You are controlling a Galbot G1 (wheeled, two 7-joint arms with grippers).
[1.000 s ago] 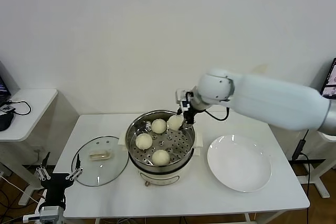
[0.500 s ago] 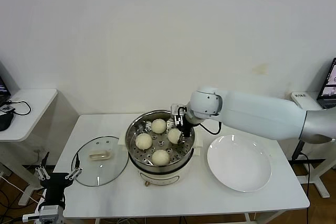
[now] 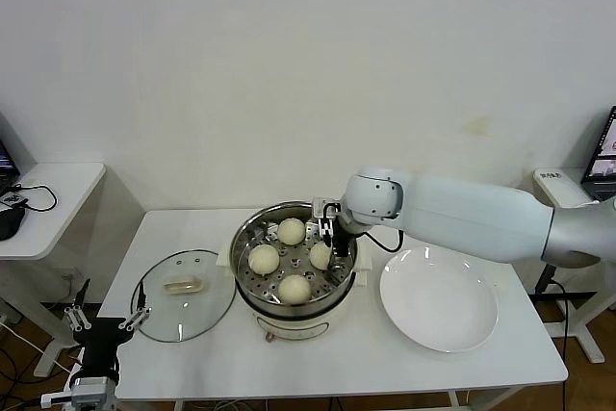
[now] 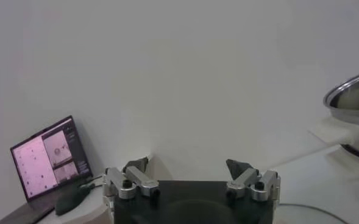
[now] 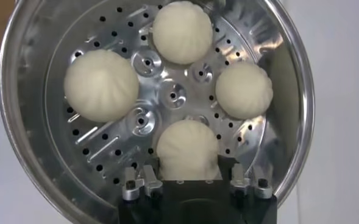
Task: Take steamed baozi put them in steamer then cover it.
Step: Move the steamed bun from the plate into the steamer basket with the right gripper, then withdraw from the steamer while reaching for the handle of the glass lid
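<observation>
The steamer (image 3: 248, 228) stands mid-table with several baozi inside. My right gripper (image 3: 330, 252) reaches into it from the right, opening around the baozi (image 3: 320, 255) nearest that side, which sits low on the perforated floor. In the right wrist view this baozi (image 5: 187, 149) lies between the fingers of the right gripper (image 5: 191, 173), and three others (image 5: 101, 84) rest around the steamer (image 5: 27, 91). The glass cover (image 3: 183, 307) lies flat on the table left of the steamer. My left gripper (image 3: 104, 320) is parked low at the front left, open and empty; the left wrist view shows its spread fingers too (image 4: 191, 170).
An empty white plate (image 3: 439, 298) lies right of the steamer. A side table (image 3: 48, 190) with cables stands at the far left. The left wrist view shows the steamer's rim (image 4: 350, 91) and a laptop (image 4: 48, 155).
My right gripper has carried the baozi from the steamer's far right rim down onto the perforated floor. The left arm has not moved.
</observation>
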